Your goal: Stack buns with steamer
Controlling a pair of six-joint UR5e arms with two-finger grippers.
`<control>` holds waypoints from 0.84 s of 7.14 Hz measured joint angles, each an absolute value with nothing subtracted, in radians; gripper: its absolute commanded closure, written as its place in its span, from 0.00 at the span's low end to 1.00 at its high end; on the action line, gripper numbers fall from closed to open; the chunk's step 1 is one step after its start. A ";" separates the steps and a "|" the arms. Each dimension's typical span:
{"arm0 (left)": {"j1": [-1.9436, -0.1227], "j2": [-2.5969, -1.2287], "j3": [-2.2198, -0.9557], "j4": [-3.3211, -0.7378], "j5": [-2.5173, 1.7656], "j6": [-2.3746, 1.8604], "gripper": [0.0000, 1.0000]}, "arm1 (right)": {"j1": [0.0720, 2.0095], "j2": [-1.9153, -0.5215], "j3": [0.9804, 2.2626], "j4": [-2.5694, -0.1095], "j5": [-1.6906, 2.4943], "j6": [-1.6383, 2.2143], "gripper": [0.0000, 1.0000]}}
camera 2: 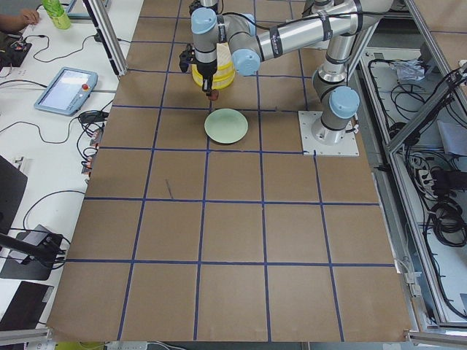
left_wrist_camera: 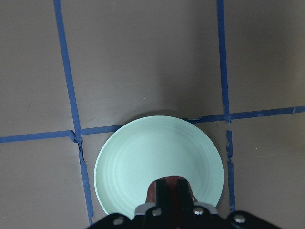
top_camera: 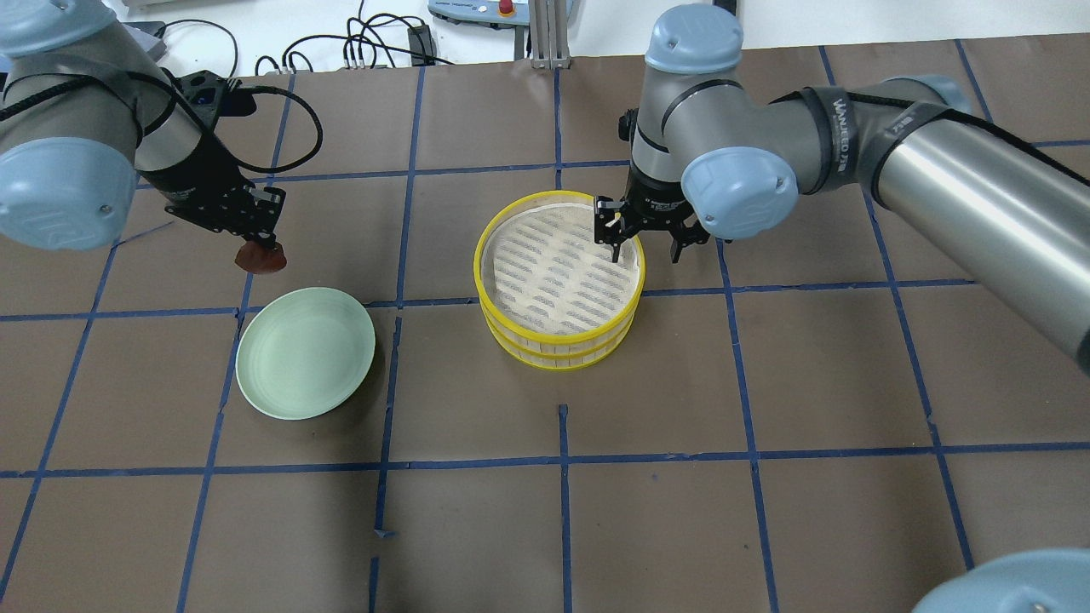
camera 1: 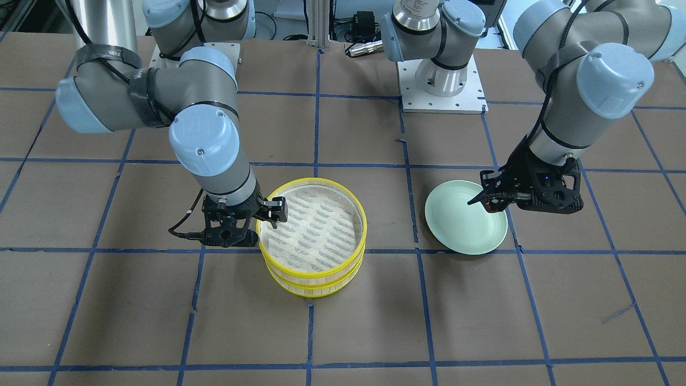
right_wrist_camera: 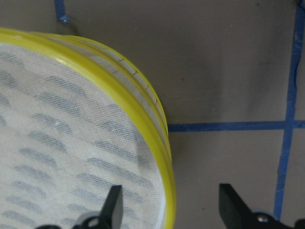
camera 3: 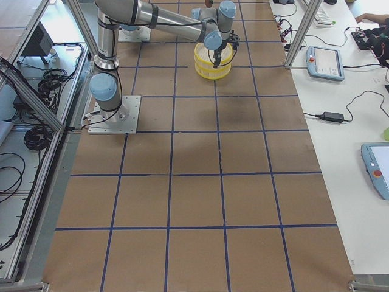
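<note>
Robotics lab: tape-gridded table (camera 2: 233, 240), teach pendant (camera 2: 66, 89), loose cables (camera 2: 438, 211), aluminium framing (camera 2: 109, 44) alongside.

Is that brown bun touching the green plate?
Apart. The overhead view shows a clear gap between the brown bun and the green plate.

The surface (top_camera: 766, 383) wears matt brown paper, crossed by blue tape (top_camera: 562, 464) torn in spots. The steamer (top_camera: 553, 351) has glossy yellow plastic-looking hoops and a fine white mesh liner (right_wrist_camera: 57, 143). The plate (top_camera: 305, 353) is smooth pale green with a soft sheen. The reddish-brown bun (top_camera: 261, 258) looks dull. The right arm (top_camera: 954, 183) shows bright brushed metal tubing, its caps (top_camera: 739, 191) smooth blue plastic.
</note>
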State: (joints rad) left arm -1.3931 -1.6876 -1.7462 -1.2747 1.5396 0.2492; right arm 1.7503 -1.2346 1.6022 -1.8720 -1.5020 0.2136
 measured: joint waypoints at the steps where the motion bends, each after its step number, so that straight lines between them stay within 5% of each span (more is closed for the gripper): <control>1: -1.448 -1.688 -1.746 -1.271 1.526 0.167 0.98 | 1.726 -1.279 1.548 -1.782 -1.500 0.208 0.00; 6: -1.824 -1.765 -1.744 -1.061 1.509 -0.310 0.93 | 1.600 -1.566 1.499 -1.469 -1.524 0.134 0.00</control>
State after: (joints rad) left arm -1.8236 -1.7652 -1.7440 -1.0609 1.5087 -0.3100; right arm 1.6003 -1.5663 1.4992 -1.4687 -1.5242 0.1336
